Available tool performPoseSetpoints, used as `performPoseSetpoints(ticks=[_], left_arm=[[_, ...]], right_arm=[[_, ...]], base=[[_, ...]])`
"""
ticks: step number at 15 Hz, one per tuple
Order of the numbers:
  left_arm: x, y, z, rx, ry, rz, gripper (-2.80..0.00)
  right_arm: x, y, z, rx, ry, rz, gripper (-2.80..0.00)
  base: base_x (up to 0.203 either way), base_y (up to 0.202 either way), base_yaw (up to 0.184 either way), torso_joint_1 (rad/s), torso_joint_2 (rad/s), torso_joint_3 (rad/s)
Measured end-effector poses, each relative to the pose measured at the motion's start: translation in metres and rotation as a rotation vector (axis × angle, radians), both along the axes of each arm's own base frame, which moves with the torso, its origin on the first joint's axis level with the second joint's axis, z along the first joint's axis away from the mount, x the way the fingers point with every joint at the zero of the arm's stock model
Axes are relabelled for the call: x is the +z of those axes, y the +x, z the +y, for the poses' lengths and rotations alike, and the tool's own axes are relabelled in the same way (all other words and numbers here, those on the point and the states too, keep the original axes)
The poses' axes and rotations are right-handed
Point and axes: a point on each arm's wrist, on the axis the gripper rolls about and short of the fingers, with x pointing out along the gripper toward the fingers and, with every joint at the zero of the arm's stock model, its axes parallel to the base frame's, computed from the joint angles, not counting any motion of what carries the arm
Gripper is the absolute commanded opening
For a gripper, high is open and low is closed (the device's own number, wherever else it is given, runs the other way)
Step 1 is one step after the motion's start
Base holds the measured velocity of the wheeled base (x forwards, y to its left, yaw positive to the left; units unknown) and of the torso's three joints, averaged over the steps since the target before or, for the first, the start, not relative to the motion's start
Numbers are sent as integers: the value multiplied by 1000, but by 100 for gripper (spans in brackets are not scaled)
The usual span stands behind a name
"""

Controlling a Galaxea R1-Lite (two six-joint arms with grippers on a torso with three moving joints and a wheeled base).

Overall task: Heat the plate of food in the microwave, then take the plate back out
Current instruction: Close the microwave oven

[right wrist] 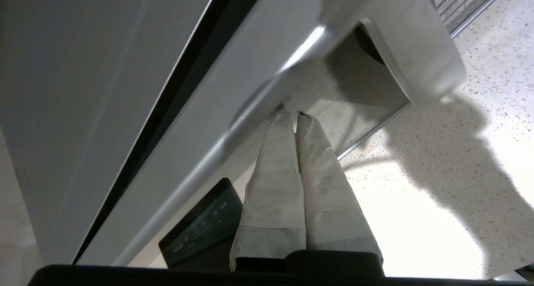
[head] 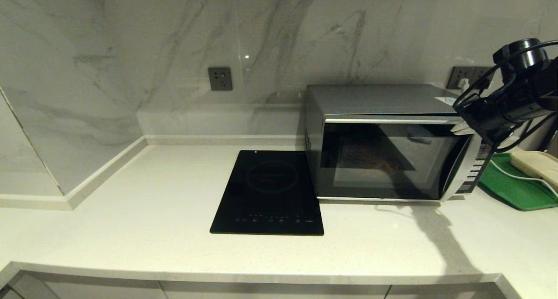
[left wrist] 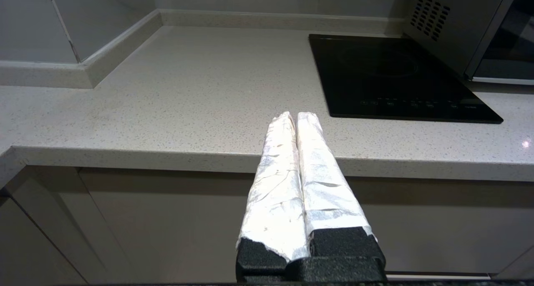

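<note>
Though the microwave [head: 383, 146] stands in full head view, its dark glass door is shut and gives only dim reflections; the plate of food cannot be made out inside or anywhere on the counter [head: 130, 229].

Microwave: silver box at the counter's back right, against the marble wall. Button panel [head: 477, 168] on its right side, partly covered by the right arm. Contents not visible.

Tray [head: 514, 185]: green, at the counter's right edge just beside the microwave, cut off by the frame. On it a pale, flat rectangular item [head: 538, 166], also cut off, with a white cable across the tray.

Cooktop [head: 270, 194]: flat black glass, left of the microwave and nearly touching it, towards the counter's front.

Right gripper [head: 457, 127]: at the microwave's upper right front corner, fingers pressed together, holding nothing. In its wrist view the white-wrapped fingertips [right wrist: 288, 119] lie against the silver strip along the door's edge, beside the curved handle [right wrist: 400, 48]; whether they actually touch is not certain.

Left gripper [left wrist: 297, 117]: seen only in its own wrist view, low before the counter's front edge, well left of the microwave. Fingers together, nothing held.

Two wall sockets: one [head: 219, 78] above the cooktop, one [head: 468, 76] behind the microwave, partly hidden by the arm.
</note>
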Motion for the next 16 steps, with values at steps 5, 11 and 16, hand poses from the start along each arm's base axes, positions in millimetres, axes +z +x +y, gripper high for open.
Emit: performPoseSetpoints(ticks=[5, 11, 16], left_arm=[[0, 0, 0, 0, 0, 0, -280], [0, 0, 0, 0, 0, 0, -280], [0, 0, 0, 0, 0, 0, -280]], right_arm=[[3, -2, 0, 11, 17, -11, -280], [8, 0, 0, 31, 27, -60, -280], [4, 5, 1, 62, 57, -66, -280]], base=[[0, 0, 0, 0, 0, 0], [0, 0, 0, 0, 0, 0], [0, 0, 0, 0, 0, 0]])
